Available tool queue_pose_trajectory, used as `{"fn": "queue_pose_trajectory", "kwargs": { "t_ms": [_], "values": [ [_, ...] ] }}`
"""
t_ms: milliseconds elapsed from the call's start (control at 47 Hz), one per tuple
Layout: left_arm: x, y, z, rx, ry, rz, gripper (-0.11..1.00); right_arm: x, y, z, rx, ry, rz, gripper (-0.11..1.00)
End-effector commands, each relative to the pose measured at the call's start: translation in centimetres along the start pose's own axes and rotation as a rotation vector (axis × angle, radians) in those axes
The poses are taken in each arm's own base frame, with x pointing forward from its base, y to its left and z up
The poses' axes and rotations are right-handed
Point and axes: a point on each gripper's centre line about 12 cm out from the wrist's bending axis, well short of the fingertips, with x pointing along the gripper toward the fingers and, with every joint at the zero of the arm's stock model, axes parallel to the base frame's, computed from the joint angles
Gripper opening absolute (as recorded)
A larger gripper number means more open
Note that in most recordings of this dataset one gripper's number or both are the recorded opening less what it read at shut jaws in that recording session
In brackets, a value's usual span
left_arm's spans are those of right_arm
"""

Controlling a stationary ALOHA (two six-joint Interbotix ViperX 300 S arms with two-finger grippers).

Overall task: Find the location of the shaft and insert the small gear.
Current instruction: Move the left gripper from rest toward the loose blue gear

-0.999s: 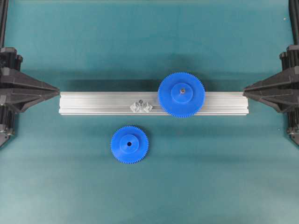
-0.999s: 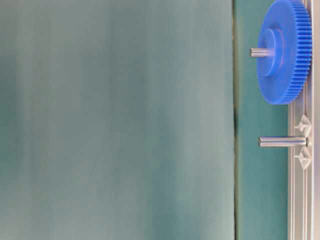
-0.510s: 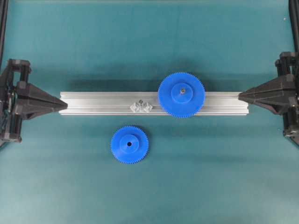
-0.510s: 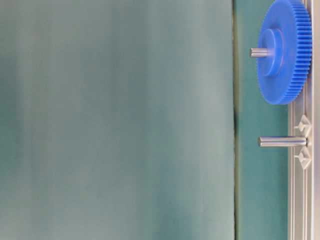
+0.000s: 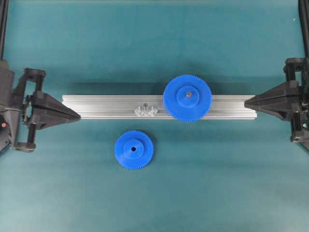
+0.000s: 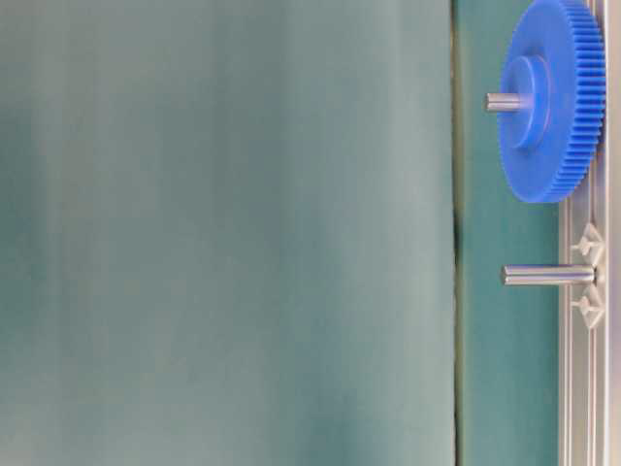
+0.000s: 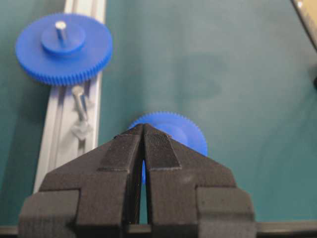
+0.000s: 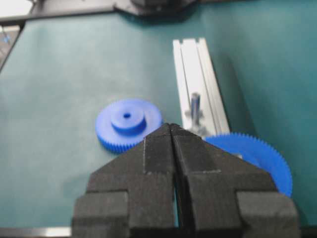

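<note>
The shaft [image 5: 146,105] stands upright on the aluminium rail [image 5: 106,107], seated in a small clear faceted mount [image 5: 146,111]; it is the landmark for what follows. In the table-level view, which is turned on its side, the shaft [image 6: 548,275] shows as a bare metal pin rising from the rail [image 6: 587,388] with nothing on it.

The small gear [image 5: 133,150] lies flat on the green table [image 5: 154,43], off the rail, just toward the lower edge of the overhead view from the shaft and slightly toward the left arm's side. Its raised hub and dark centre hole face up. No gripper touches it.

The large gear [image 5: 187,97] sits on the rail just beside the shaft on the right arm's side, with its own grey pin through the centre.

The left gripper [image 5: 76,116] points along the rail toward the shaft from the rail's far left end, its tip over that end. Its jaws are pressed together and hold nothing; in its wrist view the left gripper [image 7: 144,127] tapers to a closed point with the small gear [image 7: 176,131] partly hidden behind it.

The right gripper [image 5: 247,102] points toward the shaft from the opposite end of the rail, its tip at that end, well beyond the large gear. Its jaws also meet, empty. From its wrist camera the closed tip of the right gripper [image 8: 170,125] lies below the shaft [image 8: 195,109].
</note>
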Motion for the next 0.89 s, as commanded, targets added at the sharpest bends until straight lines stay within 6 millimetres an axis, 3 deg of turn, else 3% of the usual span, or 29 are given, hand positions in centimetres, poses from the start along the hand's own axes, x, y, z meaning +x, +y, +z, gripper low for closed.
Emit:
{"fn": "queue_pose_trajectory", "kwargs": {
  "t_ms": [0,872],
  "values": [
    [0.5,-0.2,1.2,0.002,0.014,-0.005,-0.01,0.2,0.0,0.9,0.013,0.001,-0.003,-0.02],
    [6.1,-1.2,1.6,0.012,0.289,-0.017,-0.01,0.8,-1.0,-0.5,0.085,0.187,-0.068,-0.02]
  ]
}}
